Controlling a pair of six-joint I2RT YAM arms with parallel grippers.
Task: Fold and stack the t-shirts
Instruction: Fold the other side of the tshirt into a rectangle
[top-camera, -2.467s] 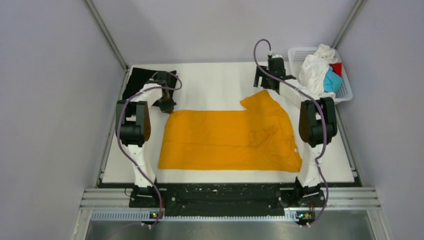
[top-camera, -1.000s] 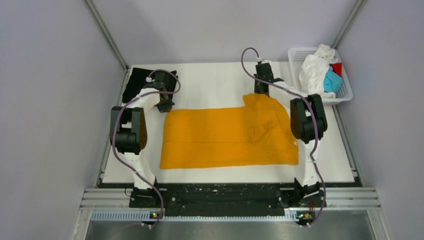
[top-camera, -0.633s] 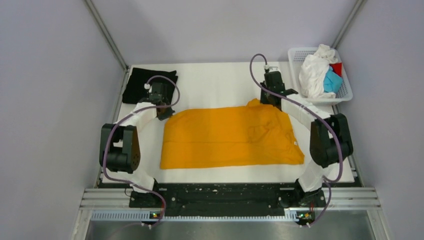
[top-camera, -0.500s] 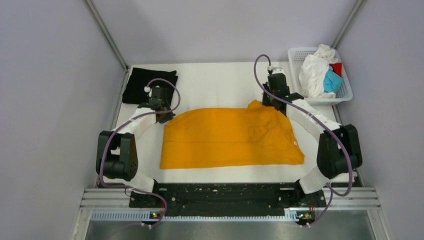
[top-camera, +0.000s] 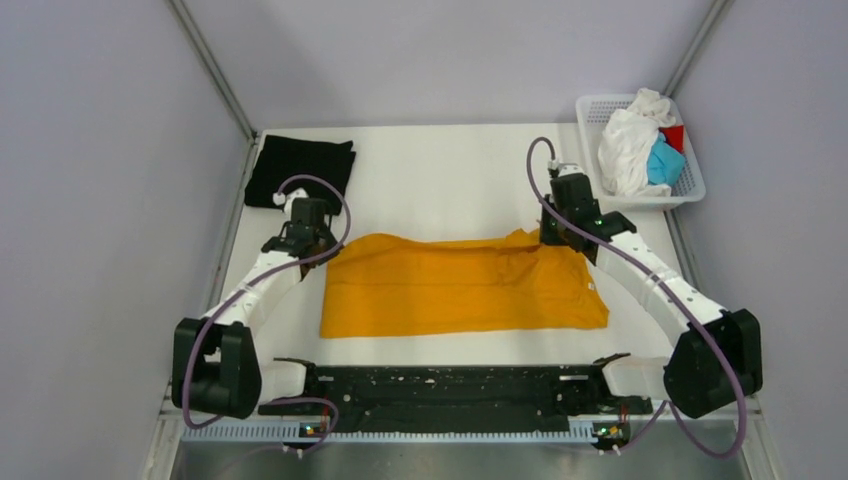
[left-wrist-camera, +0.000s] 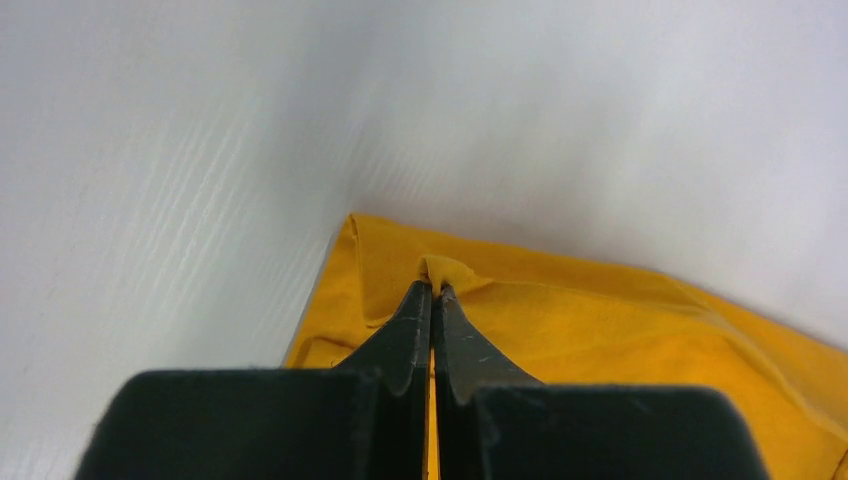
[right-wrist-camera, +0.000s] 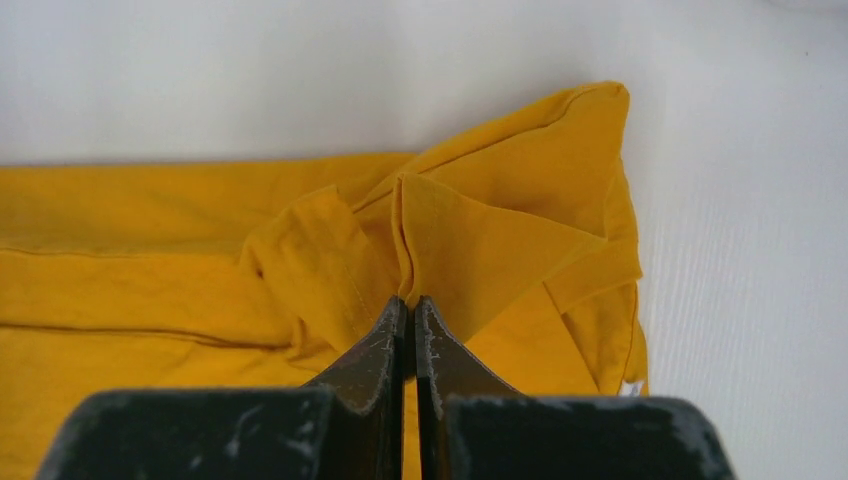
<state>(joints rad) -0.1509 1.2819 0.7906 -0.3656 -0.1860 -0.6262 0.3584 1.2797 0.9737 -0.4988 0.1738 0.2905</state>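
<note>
Black t-shirt (top-camera: 300, 170) lies folded flat at the far left corner of the table (top-camera: 450, 170). Nearer the arms, the left gripper (left-wrist-camera: 433, 292) is clenched on a small tuck at the far left corner of the orange-yellow t-shirt (top-camera: 460, 285). Only the left wrist view shows the fingers pressed together on that pinch; from overhead the wrist hides it. The shirt lies as a wide band across the table's middle. At its far right corner the right gripper (right-wrist-camera: 408, 302) grasps a raised fold, with bunched cloth plain in its wrist view. Far right, a white mesh basket (top-camera: 692, 188) holds the white t-shirt (top-camera: 625, 145), light blue t-shirt (top-camera: 660, 160) and red t-shirt (top-camera: 673, 135), visible only from overhead.
</note>
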